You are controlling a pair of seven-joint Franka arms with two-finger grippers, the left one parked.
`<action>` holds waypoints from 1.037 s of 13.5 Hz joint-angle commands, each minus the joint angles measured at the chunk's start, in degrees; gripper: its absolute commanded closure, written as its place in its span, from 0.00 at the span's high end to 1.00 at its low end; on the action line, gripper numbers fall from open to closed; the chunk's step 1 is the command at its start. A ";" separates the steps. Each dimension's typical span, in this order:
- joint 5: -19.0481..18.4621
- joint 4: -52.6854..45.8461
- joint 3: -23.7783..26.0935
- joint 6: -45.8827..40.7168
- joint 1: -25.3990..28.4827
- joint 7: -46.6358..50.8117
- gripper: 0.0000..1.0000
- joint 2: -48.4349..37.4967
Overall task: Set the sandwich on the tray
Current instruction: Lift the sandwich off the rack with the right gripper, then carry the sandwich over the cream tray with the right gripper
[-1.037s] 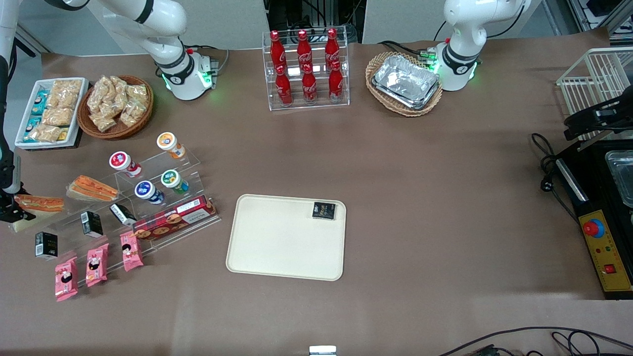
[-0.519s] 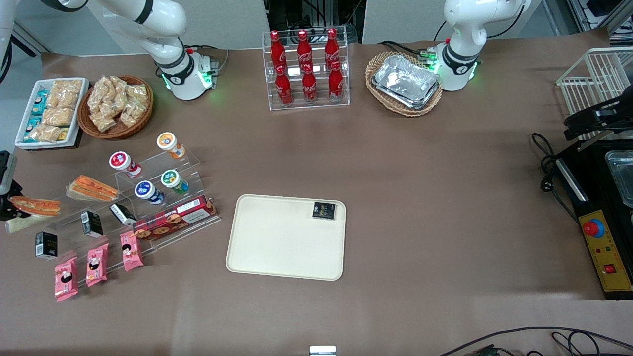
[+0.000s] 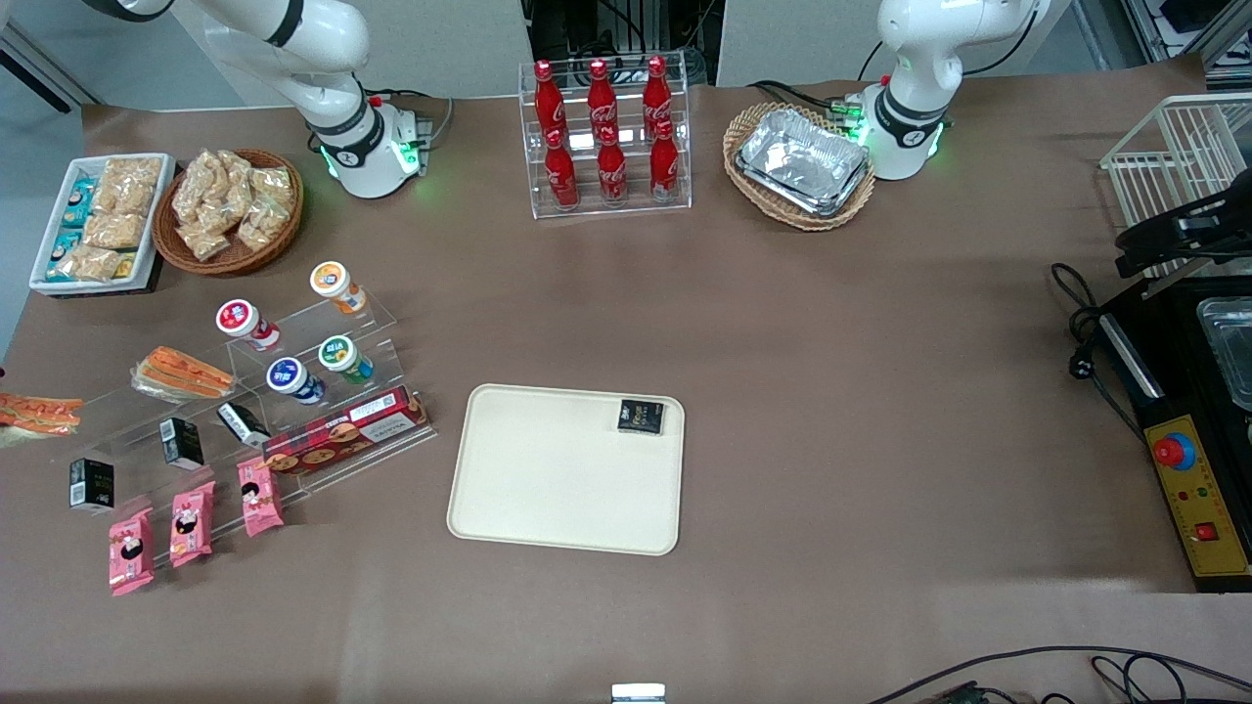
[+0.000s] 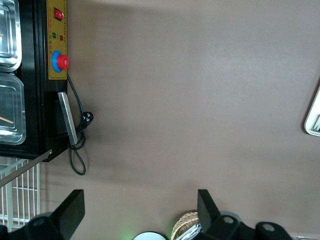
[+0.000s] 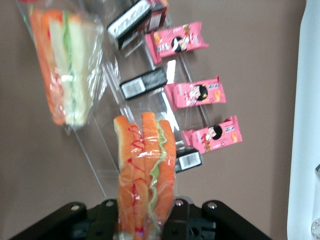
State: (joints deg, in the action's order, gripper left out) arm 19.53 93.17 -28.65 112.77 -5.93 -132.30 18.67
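My right gripper (image 5: 145, 216) is shut on the sandwich (image 5: 145, 170), a clear-wrapped wedge with orange-red and green filling, and holds it in the air above the clear rack. In the front view only the sandwich (image 3: 37, 414) shows, at the picture's edge toward the working arm's end of the table; the gripper itself is out of that view. The cream tray (image 3: 548, 489) lies flat mid-table, well away toward the parked arm's end from the sandwich. A small black packet (image 3: 641, 417) lies in one tray corner.
A second wedge sandwich (image 3: 183, 373) rests on the clear acrylic rack (image 3: 323, 323) with yogurt cups, black boxes (image 3: 91, 485) and a red biscuit box (image 3: 347, 430). Pink snack packs (image 3: 188, 523) lie nearer the front camera. Cola bottles (image 3: 603, 132), baskets and a foil tray stand farther away.
The gripper has carried the sandwich up off the rack and sideways toward the working arm's end of the table; the arm has left the front view.
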 commanded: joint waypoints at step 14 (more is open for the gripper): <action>-9.43 -10.20 0.08 -3.01 41.94 62.15 0.20 5.75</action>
State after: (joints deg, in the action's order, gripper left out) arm 11.09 84.22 -27.84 106.31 31.88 -76.09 21.03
